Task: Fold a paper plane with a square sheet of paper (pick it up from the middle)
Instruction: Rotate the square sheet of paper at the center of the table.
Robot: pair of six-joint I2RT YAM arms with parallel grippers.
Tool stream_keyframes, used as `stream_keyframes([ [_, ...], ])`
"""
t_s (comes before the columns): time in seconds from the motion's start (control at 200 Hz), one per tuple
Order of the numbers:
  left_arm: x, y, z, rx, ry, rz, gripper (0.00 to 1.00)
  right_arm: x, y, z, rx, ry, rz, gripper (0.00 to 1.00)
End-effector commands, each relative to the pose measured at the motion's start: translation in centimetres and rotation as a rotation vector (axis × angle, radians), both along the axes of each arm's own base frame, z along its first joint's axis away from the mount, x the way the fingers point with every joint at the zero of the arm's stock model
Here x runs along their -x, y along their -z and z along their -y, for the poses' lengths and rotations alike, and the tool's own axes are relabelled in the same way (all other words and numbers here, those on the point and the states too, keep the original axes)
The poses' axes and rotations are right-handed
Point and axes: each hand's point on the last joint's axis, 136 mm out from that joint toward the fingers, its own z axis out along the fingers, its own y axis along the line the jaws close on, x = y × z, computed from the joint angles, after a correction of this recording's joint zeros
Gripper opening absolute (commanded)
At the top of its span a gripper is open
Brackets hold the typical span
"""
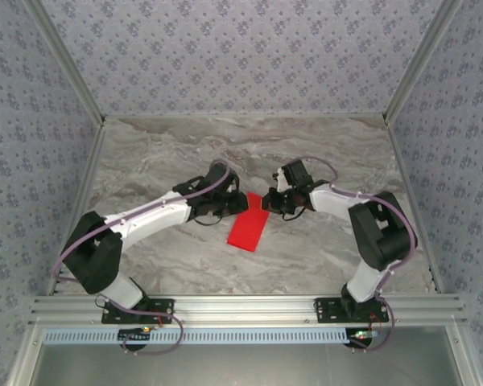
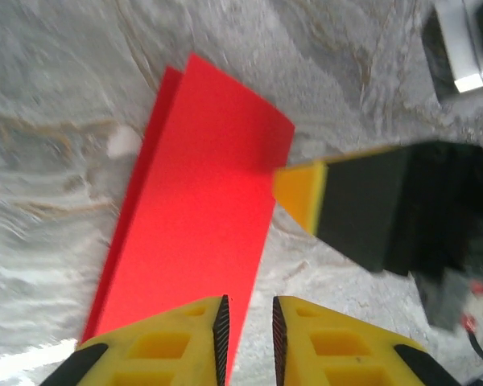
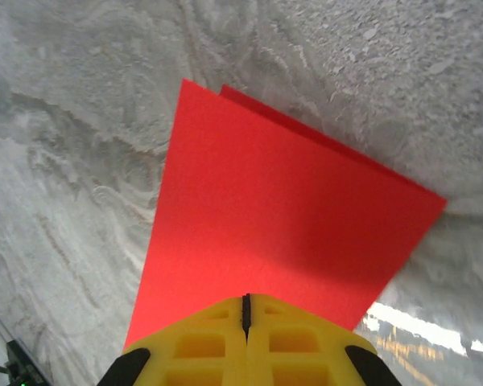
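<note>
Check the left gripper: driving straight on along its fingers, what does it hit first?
Most likely the folded bright red paper sheet, whose edge lies right off the tips of the left gripper. Slightly right and beyond sits the right gripper, shut on that sheet; depth is unclear.

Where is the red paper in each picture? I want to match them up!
Top external: the red paper is in the middle, between the two arms.
Left wrist: the red paper runs from top middle to bottom left, above the left end effector.
Right wrist: the red paper spreads across the middle, reaching the shut right end effector at the bottom.
Shared landmark: the grey marbled table lies under it in every view.
</note>
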Motion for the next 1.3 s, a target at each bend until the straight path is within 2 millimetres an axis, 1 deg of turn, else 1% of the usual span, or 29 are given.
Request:
stream_keyframes([
  [0.0,1.0,0.5,2.1,0.062,-0.040,-0.035,0.20,-0.3,1.5,-0.1,0.040,-0.021,-0.040,0.00],
  [0.08,1.9,1.5,3.5,0.062,-0.018,-0.057,0.18,-0.5,2.3,-0.1,0.056,-0.009,-0.052,0.00],
  [0.17,2.8,3.0,4.7,0.052,-0.007,-0.090,0.15,-0.1,3.2,0.7,0.094,0.022,-0.078,0.00],
  [0.24,3.2,4.1,5.3,0.047,-0.007,-0.115,0.13,0.9,4.1,1.6,0.127,0.052,-0.112,0.00],
  [0.295,3.6,4.7,5.7,0.051,-0.004,-0.130,0.12,1.8,4.3,2.1,0.132,0.060,-0.122,0.00],
  [0.335,3.8,5.1,6.0,0.051,-0.003,-0.136,0.12,2.4,4.4,2.3,0.127,0.084,-0.143,0.00],
  [0.375,3.9,5.3,6.1,0.050,-0.003,-0.139,0.11,2.9,4.0,2.3,0.113,0.090,-0.141,0.00],
  [0.44,4.1,5.9,6.1,0.039,-0.006,-0.147,0.10,3.3,3.0,2.0,0.071,0.085,-0.123,0.00],
  [0.585,4.2,6.8,5.9,0.026,-0.021,-0.148,0.06,2.8,-0.4,1.4,-0.015,0.046,-0.024,0.00],
  [0.67,4.4,7.3,5.7,0.020,-0.025,-0.159,0.05,3.4,-1.0,1.2,-0.043,0.022,-0.010,0.00],
  [0.804,4.8,8.1,5.3,0.015,-0.033,-0.176,0.00,5.2,-0.3,0.6,-0.079,-0.021,-0.042,0.00],
  [0.964,5.1,8.9,5.1,0.005,-0.032,-0.194,0.00,6.5,0.7,-0.1,-0.075,-0.057,-0.072,0.00],
  [1.124,5.2,9.3,4.9,-0.010,-0.037,-0.199,0.00,7.2,1.6,-0.8,-0.064,-0.083,-0.091,0.00],
  [1.294,5.3,9.8,4.7,-0.024,-0.037,-0.204,0.00,7.4,2.8,-0.4,-0.037,-0.074,-0.117,0.00],
])
